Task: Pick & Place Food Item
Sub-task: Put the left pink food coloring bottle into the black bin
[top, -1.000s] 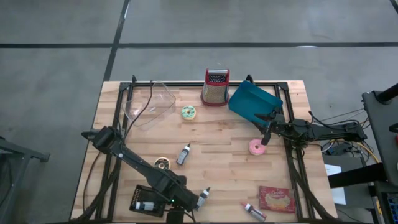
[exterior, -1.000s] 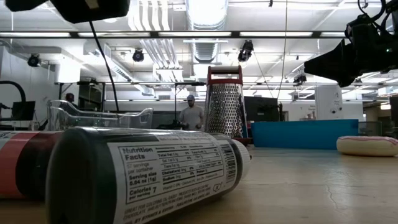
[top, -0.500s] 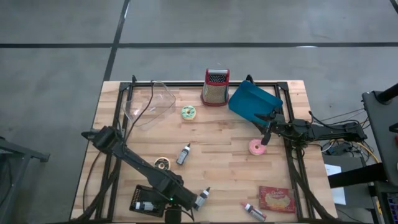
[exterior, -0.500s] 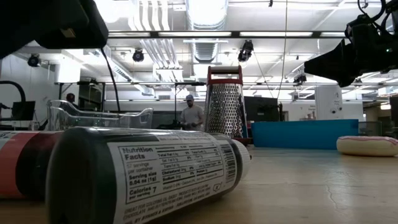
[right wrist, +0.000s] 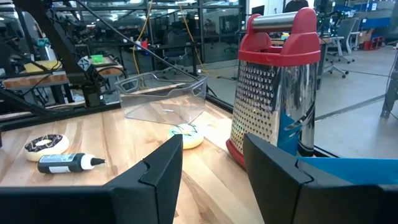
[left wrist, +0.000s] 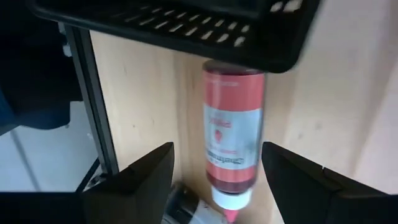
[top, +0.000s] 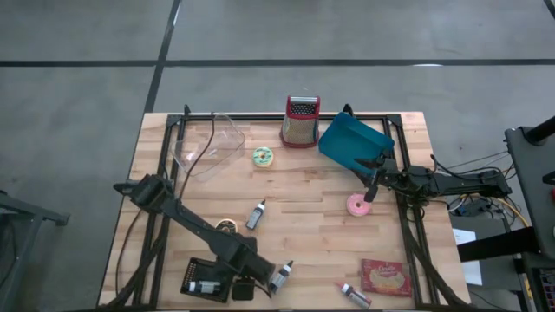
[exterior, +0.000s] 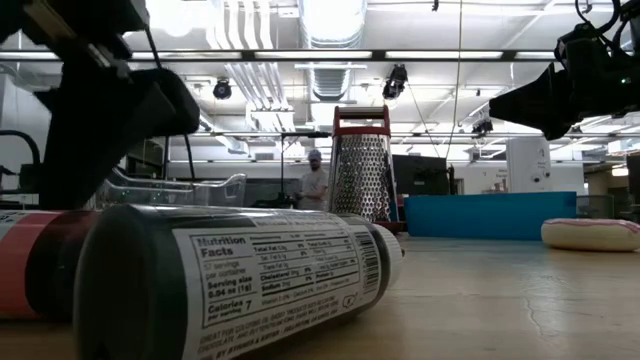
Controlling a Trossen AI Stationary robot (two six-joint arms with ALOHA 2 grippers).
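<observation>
A red squeeze bottle (left wrist: pixel 233 134) lies on the table by the near edge, beside a black basket (left wrist: pixel 174 25). My left gripper (left wrist: pixel 216 149) is open above it, one finger over each side, touching nothing. In the high view my left gripper (top: pixel 245 288) hides that bottle. The low view shows the red bottle (exterior: pixel 30 265) behind a dark labelled bottle (exterior: pixel 230 280). A pink donut (top: pixel 356 205) lies at the right. My right gripper (top: pixel 371 180) hangs open just above and beyond it, near a blue tray (top: pixel 354 143).
A red-topped grater (top: pixel 300 120), a clear container (top: pixel 208 143) and a green donut (top: pixel 263 156) stand at the far side. A chocolate donut (top: pixel 226 227), a small bottle (top: pixel 256 213), a grey bottle (top: pixel 282 276), a cracker pack (top: pixel 386 276) and another red bottle (top: pixel 354 295) lie nearer.
My left gripper has come down, next to the black basket; in the low view its arm has sunk into the picture at the left. My right arm has kept still.
</observation>
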